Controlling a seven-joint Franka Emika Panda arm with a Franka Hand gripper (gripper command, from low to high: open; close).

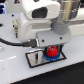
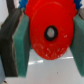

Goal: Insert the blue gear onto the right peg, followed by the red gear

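In the exterior view the red gear (image 1: 51, 51) sits just above the blue gear (image 1: 50, 57), which lies on the black-edged grey plate (image 1: 34, 59). My gripper (image 1: 51, 49) reaches down from above and is shut on the red gear. The wrist view is filled by the red gear (image 2: 50, 31), its dark centre hole showing, held between the two teal finger pads (image 2: 21, 42) of my gripper (image 2: 50, 42). The gears hide the right peg. Whether the red gear rests on the blue one or hangs a little above it, I cannot tell.
The white arm body (image 1: 42, 15) fills the upper part of the exterior view. A black cable (image 1: 15, 44) runs across the white table (image 1: 15, 70) at the exterior view's left.
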